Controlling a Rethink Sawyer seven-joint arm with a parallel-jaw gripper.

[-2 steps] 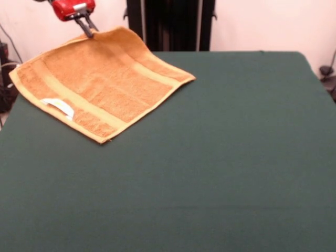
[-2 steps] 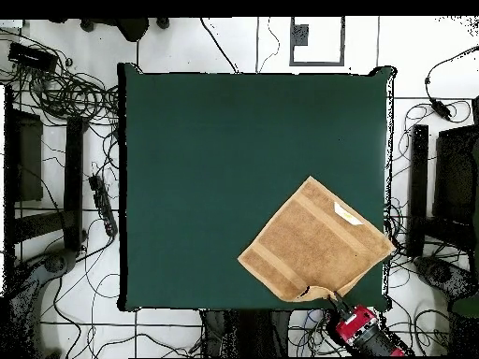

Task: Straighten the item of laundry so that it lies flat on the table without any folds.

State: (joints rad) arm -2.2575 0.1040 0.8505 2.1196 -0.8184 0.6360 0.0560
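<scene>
The item of laundry (image 1: 100, 84), an orange-tan towel with paler bands and a small white label (image 1: 59, 106), lies spread as a diamond on the far left part of the green table (image 1: 220, 157). Its far corner is lifted and curls off the surface. My red gripper (image 1: 88, 32) is shut on that raised corner. From overhead, the towel (image 2: 313, 238) sits at the table's (image 2: 215, 168) lower right, and the gripper (image 2: 334, 300) pinches its bottom corner just inside the table edge. One side corner reaches the table's right edge.
Cables (image 2: 70, 103) and dark frames (image 2: 37, 178) lie on the floor around the table. A black upright post (image 1: 170, 25) stands behind the table's far edge, close to the towel.
</scene>
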